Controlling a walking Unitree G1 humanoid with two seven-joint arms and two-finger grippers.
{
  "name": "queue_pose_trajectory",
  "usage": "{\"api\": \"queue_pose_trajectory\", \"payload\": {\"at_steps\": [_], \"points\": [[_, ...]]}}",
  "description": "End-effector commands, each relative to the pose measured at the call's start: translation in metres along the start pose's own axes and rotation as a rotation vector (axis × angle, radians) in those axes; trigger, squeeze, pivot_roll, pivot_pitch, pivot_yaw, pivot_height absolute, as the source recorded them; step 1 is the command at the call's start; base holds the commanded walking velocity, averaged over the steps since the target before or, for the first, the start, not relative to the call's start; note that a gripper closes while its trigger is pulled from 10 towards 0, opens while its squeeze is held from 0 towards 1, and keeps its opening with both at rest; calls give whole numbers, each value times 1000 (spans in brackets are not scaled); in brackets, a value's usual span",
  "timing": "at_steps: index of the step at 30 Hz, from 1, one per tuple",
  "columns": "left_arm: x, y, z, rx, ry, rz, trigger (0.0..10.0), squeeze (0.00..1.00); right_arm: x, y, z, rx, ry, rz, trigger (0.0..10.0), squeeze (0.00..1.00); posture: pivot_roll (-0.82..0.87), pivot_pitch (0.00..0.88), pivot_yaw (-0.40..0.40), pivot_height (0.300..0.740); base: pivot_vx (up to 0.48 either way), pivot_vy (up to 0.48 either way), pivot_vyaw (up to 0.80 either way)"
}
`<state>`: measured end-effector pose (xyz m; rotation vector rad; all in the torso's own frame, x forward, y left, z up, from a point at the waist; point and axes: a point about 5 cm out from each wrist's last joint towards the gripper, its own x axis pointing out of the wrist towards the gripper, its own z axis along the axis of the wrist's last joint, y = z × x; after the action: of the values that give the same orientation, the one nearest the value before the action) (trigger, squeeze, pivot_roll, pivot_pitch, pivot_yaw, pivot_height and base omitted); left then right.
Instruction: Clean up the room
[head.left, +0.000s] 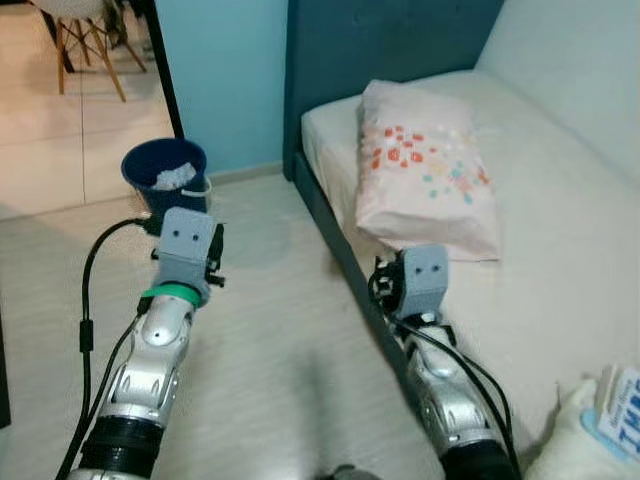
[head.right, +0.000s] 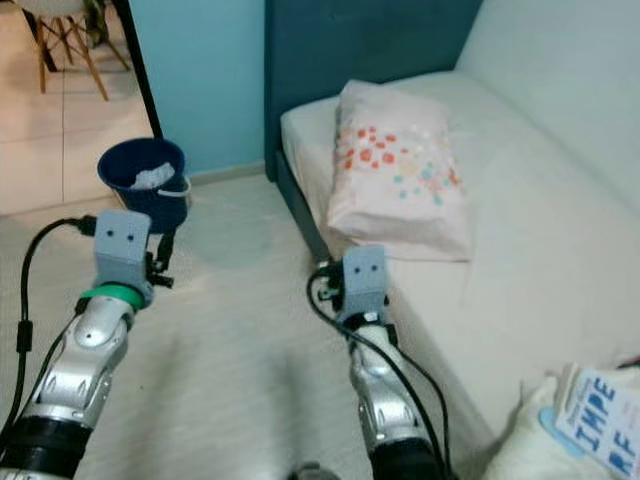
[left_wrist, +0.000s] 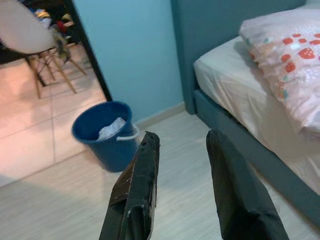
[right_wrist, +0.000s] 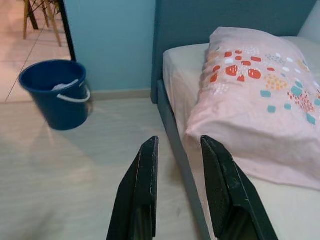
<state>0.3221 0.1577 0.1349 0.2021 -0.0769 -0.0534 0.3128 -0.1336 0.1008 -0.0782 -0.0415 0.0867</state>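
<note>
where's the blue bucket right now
The blue bucket stands on the floor ahead-left, against the light blue wall, left of the bed.

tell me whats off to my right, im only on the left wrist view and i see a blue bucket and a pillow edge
Observer: On the bed, near the robot's right side, lies a white bag with a blue-lettered label.
Operator: is the right gripper holding anything
Observer: No. The right gripper is open and empty, hanging over the bed's edge near the floral pillow.
Operator: whats behind the bucket
Observer: Past the blue bucket, the head view shows a tiled room with a wooden-legged chair.
</note>
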Motion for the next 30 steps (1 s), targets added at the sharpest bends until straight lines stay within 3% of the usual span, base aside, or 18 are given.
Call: {"api": "queue_pose_trajectory", "payload": {"at_steps": [1,30], "points": [[-1,-6,-3,2,10,-17,10000,0,-2,-5,-3,-8,11,-15,10000,0,20,43,31,740,480,0,0],[-1,-6,-3,7,7,-17,10000,0,-2,-4,-5,-6,16,-12,10000,0,20,45,31,740,480,0,0]]}}
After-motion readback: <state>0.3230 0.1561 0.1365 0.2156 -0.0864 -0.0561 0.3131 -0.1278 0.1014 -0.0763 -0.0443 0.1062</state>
